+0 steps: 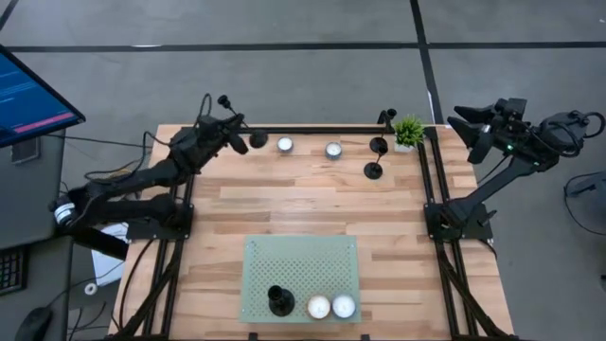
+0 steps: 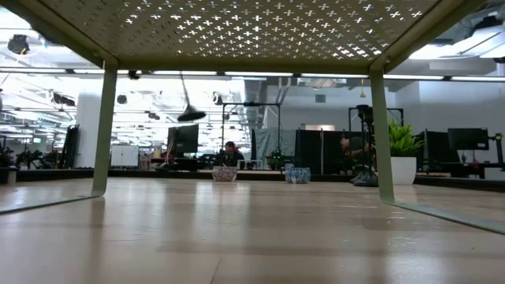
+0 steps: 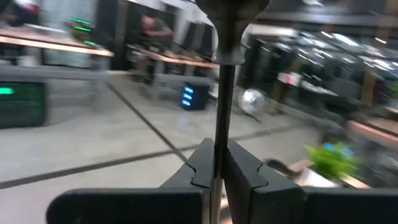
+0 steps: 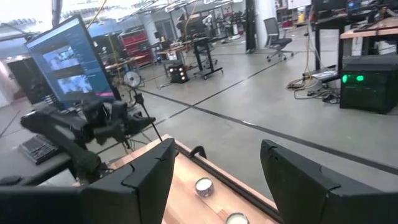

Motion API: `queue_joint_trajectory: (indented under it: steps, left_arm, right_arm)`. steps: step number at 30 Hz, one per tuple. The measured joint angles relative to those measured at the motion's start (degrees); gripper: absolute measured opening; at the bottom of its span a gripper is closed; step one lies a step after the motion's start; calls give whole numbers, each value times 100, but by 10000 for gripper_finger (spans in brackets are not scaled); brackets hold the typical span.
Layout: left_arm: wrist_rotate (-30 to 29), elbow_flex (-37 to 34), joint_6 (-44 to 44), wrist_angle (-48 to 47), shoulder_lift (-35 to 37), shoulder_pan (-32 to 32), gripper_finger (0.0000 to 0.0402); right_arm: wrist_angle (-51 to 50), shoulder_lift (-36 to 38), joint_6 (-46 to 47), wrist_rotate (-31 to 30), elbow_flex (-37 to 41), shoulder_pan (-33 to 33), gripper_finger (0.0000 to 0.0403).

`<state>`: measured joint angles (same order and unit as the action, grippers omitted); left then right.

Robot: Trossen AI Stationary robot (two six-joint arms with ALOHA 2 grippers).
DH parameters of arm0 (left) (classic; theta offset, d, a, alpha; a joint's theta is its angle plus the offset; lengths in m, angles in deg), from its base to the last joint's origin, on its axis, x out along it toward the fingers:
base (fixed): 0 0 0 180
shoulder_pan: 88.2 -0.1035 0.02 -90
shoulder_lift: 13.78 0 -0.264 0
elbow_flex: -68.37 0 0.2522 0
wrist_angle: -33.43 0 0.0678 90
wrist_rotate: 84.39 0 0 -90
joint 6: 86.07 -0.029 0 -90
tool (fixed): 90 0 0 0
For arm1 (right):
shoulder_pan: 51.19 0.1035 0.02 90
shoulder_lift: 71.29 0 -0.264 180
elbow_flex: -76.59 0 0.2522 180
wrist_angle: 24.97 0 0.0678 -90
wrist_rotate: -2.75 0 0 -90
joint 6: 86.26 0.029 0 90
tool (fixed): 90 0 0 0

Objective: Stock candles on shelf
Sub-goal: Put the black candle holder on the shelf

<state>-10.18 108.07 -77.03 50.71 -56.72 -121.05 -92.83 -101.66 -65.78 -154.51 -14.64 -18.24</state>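
My left gripper [image 1: 235, 129] hovers over the table's far left corner, shut on a black candlestick [image 1: 258, 140] with a thin stem. Its round lower end [image 2: 192, 115] hangs above the table in the low view. Two candles [image 1: 285, 145] [image 1: 333, 150] sit on the table near the far edge. Two more candles [image 1: 318, 307] [image 1: 343, 306] rest on the pale green perforated shelf [image 1: 301, 260] at the near edge, beside another black candlestick [image 1: 278, 301]. My right gripper [image 1: 481, 129] stands open beyond the table's far right corner, touching nothing. My left gripper pinches the candlestick's thin stem [image 3: 219, 124] between its two fingers [image 3: 245, 177]. The fingers come about level from the table's left side and lie across the stem. The candlestick is lifted clear of the table, roughly upright, its wider top end [image 3: 233, 12] above the fingers.
Two more black candlesticks [image 1: 379, 145] [image 1: 373, 170] stand at the far right beside a small potted plant [image 1: 409, 131]. Black frame rails run along the table's left, right and far edges. The shelf stands on legs [image 2: 103, 130], with bare plank tabletop [image 1: 312, 204] between it and the far row.
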Motion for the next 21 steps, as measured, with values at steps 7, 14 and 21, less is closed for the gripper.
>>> queue_joint_trajectory:
  steps: [7, 14, 21]
  left_arm:
    - [29, 1408, -18, -2348, 211, 1567, 14]
    - [-243, 2483, 534, -3842, 157, 3245, 14]
    - [-361, 2773, 1150, -4058, 157, 4816, 14]
  right_arm:
    - [-156, 0, 1, 329, 0, 0, 228]
    - [-289, 0, 3, 865, 0, 2, 228]
    - [-542, 0, 13, 1184, 0, 2, 228]
